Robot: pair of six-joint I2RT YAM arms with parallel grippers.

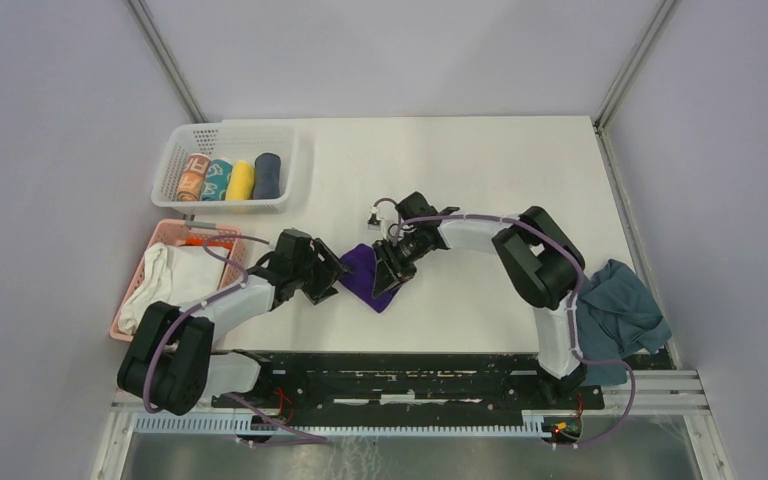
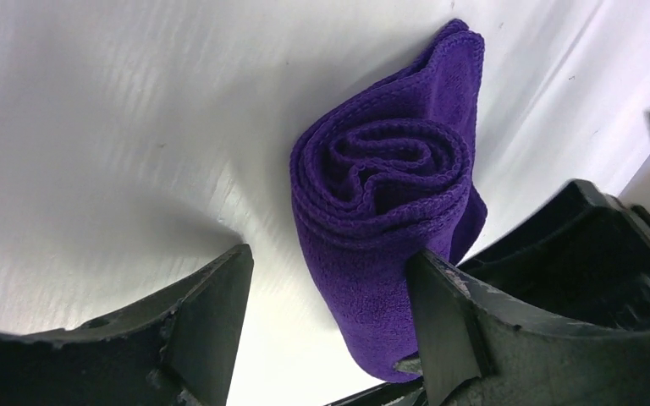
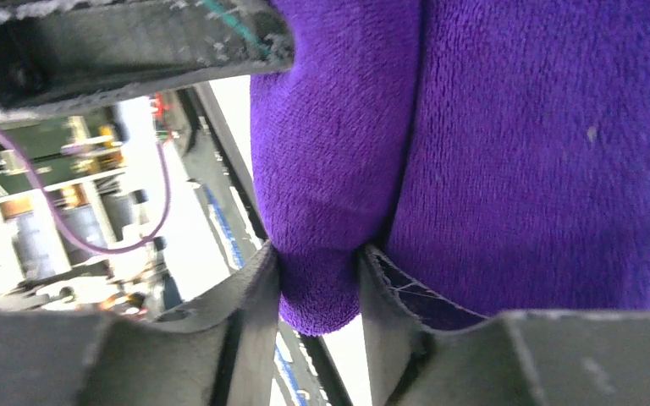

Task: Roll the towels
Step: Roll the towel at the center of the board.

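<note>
Closest in, the left gripper point(image 2: 326, 262) has its jaws spread wide around one end of the purple towel point(image 2: 381, 169) and grips nothing. One finger point(image 2: 440, 321) touches the side of the roll and the other stands apart from it, over bare tabletop point(image 2: 93, 127). That end of the towel shows a loose spiral of layers, and the roll lies flat on its side. The right gripper point(image 3: 317, 254) comes in from the opposite side, jaws drawn close together with a fold of the same purple cloth pinched between them.

From above, the purple towel sits about midway along the tabletop, closer to the near edge than the far one, with the two grippers on either side of it. The grey towel point(image 1: 620, 305) lies unrolled and crumpled at the right edge, by the near right corner. At the far left corner a white basket point(image 1: 175, 160) holds four rolled towels point(image 1: 230, 180). Nearer along the left edge, a pink basket point(image 1: 160, 235) holds a white cloth point(image 1: 175, 280).
</note>
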